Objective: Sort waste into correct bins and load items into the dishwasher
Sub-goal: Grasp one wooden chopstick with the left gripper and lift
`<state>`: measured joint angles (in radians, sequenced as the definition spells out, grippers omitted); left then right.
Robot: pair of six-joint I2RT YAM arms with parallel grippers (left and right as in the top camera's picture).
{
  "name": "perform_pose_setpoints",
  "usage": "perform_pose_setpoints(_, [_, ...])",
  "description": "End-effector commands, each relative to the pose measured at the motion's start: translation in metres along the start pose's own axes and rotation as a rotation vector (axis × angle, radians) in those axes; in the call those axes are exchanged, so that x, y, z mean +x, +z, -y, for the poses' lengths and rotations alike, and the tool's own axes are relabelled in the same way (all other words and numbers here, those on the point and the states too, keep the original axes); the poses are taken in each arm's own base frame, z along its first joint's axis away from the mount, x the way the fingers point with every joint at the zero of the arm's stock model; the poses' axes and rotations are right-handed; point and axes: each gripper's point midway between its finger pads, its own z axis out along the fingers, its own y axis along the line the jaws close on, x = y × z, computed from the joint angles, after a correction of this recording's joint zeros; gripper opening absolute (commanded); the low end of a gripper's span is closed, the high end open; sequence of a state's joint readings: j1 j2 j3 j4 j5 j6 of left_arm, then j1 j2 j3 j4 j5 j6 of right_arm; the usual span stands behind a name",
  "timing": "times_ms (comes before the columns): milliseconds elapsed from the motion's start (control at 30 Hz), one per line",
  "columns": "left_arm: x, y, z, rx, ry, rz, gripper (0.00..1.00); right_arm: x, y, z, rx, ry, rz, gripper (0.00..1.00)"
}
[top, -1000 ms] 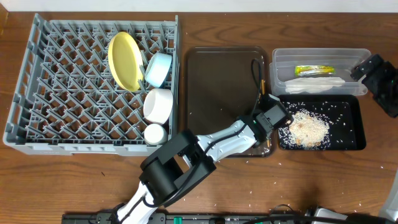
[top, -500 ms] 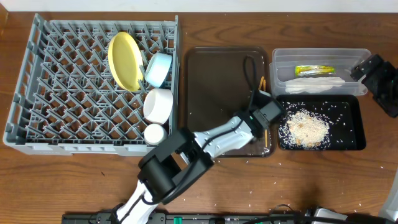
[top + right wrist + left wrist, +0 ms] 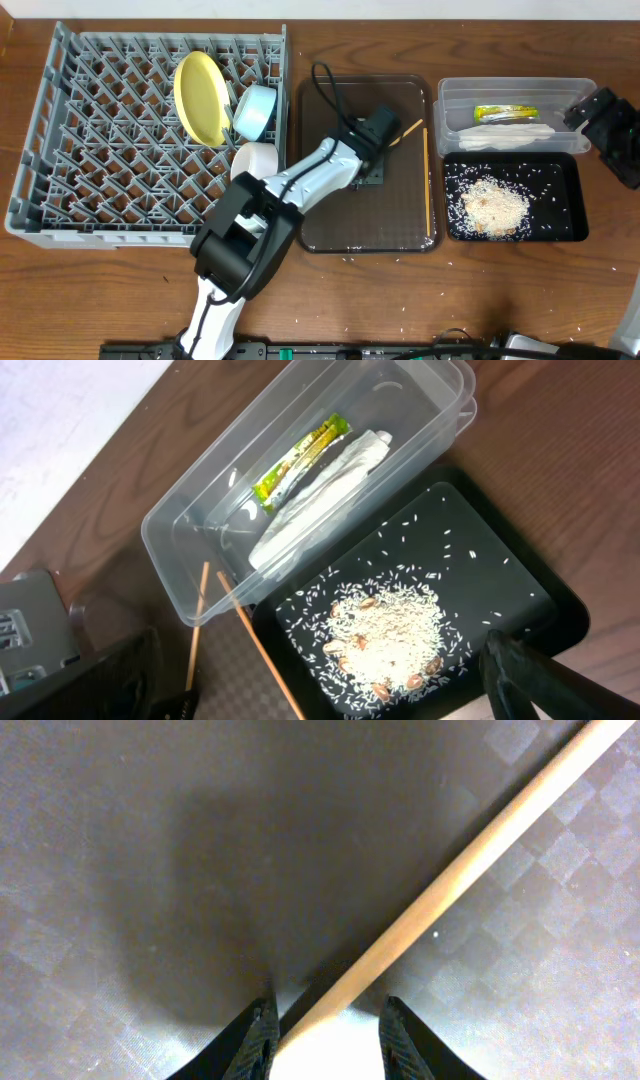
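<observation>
While the yellow plate (image 3: 198, 97), the light blue dish (image 3: 254, 110) and the white bowl (image 3: 250, 158) already stand in the grey dish rack (image 3: 90, 120), the overhead view shows that the chopsticks are the step in hand. The left arm stretches from the near edge diagonally to the brown tray (image 3: 370, 215). There the left gripper (image 3: 388, 132) is part open around one wooden chopstick (image 3: 406, 127), which points far-right. The second chopstick (image 3: 427, 190) lies along the tray's right edge. The right gripper (image 3: 598, 112) hangs beside the clear tub (image 3: 570, 88). I judge that the next move must close on the stick and grip it without letting it slip.

From the left wrist, the fingers (image 3: 255, 1038) are part open around the stick, above the tray.

From the right wrist, the wrapper (image 3: 300, 458) and the napkin (image 3: 320, 495) lie in the tub, and the rice (image 3: 385, 628) lies in the black tray (image 3: 520, 575). One fingertip (image 3: 520, 670) shows far aside, so this gripper seems wide apart and empty.
</observation>
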<state>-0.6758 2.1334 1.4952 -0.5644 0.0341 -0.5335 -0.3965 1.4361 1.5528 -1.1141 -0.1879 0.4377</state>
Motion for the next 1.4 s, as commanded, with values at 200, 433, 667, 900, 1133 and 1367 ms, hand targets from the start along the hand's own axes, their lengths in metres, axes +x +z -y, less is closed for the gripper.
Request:
perform_pose_setpoints(200, [0.030,0.018,0.036,0.075,0.218,-0.040,0.37,0.001,-0.001,0.000,-0.005,0.013,-0.001,0.99])
perform_pose_setpoints(433, [0.006,0.016,0.053,0.013,0.407,0.140,0.37,0.001,-0.001,0.000,-0.005,0.013,-0.001,0.99])
perform_pose_setpoints(667, [0.014,0.041,0.046,-0.011,0.410,0.104,0.36,0.001,-0.001,0.000,-0.005,0.013,-0.001,0.99])
perform_pose_setpoints(900, [0.014,0.037,0.046,-0.019,0.403,0.091,0.07,0.001,-0.001,0.000,-0.005,0.013,-0.001,0.99])
perform_pose_setpoints(1133, [0.012,0.011,0.045,-0.038,0.404,0.057,0.07,0.001,-0.001,0.000,-0.005,0.013,-0.001,0.99])
perform_pose_setpoints(1367, [0.004,-0.061,0.045,-0.024,0.402,0.086,0.07,0.001,-0.001,0.000,-0.005,0.013,-0.001,0.99])
